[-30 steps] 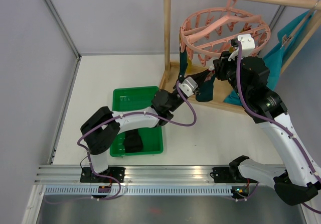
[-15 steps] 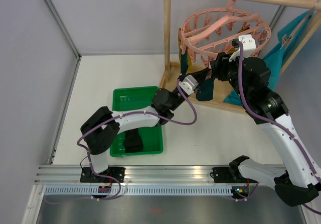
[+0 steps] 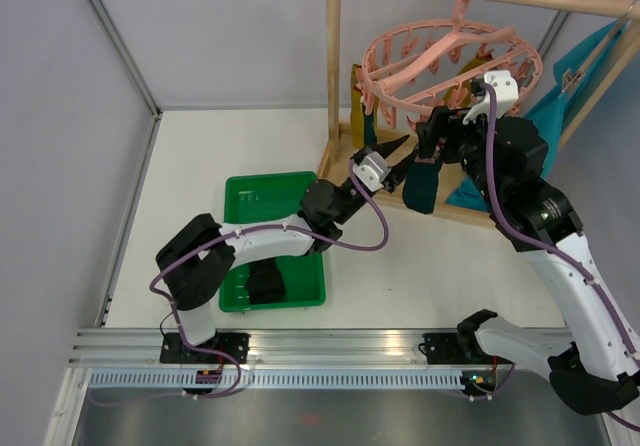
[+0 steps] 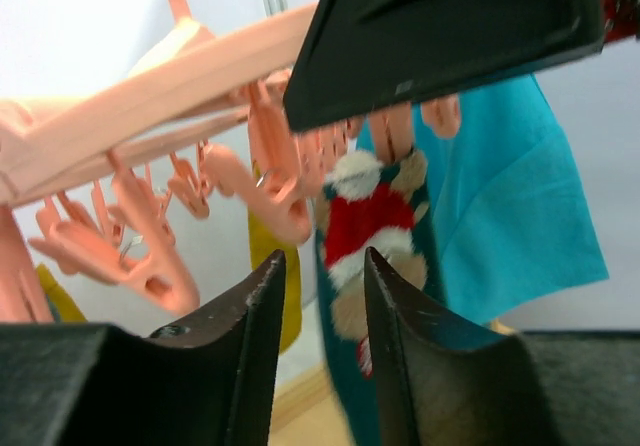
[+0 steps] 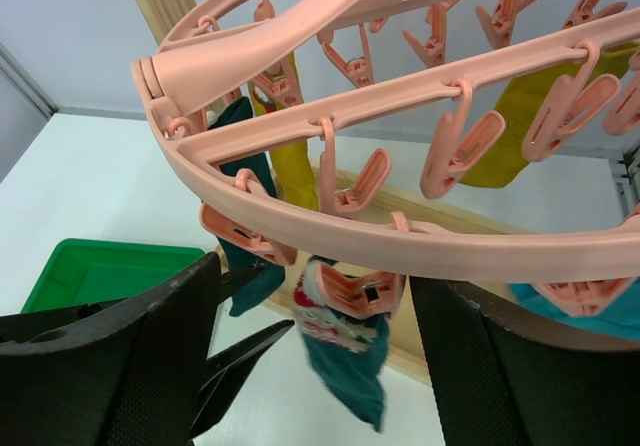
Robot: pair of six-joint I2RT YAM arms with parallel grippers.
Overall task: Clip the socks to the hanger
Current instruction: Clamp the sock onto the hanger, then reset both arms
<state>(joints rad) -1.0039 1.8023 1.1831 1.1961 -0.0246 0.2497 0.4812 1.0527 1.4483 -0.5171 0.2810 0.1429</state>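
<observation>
The pink ring hanger [image 3: 450, 61] hangs by its hook from a wooden bar. A teal sock with a red-and-white pattern [image 5: 350, 351] [image 3: 421, 184] dangles from one of its pegs [image 5: 360, 291], free of both grippers. My right gripper [image 5: 320, 301] [image 3: 443, 134] is open, its jaws standing wide on either side of that peg. Just left of the sock my left gripper [image 4: 323, 261] [image 3: 396, 158] is open too, with nothing between its fingers. Yellow socks [image 5: 292, 156] and a dark teal sock [image 5: 250, 276] hang on other pegs. A black sock [image 3: 267, 283] lies in the green tray [image 3: 270, 201].
The wooden frame rack [image 3: 335, 76] carries the hanger, with its base rail on the table behind the sock. A large teal cloth [image 3: 560, 106] hangs at the right. The table's grey walls close in at the left and back.
Both grippers have opened. The right one let go at the peg and drew back slightly. The patterned sock now hangs from the peg by itself, and the hanger has swung a little.
</observation>
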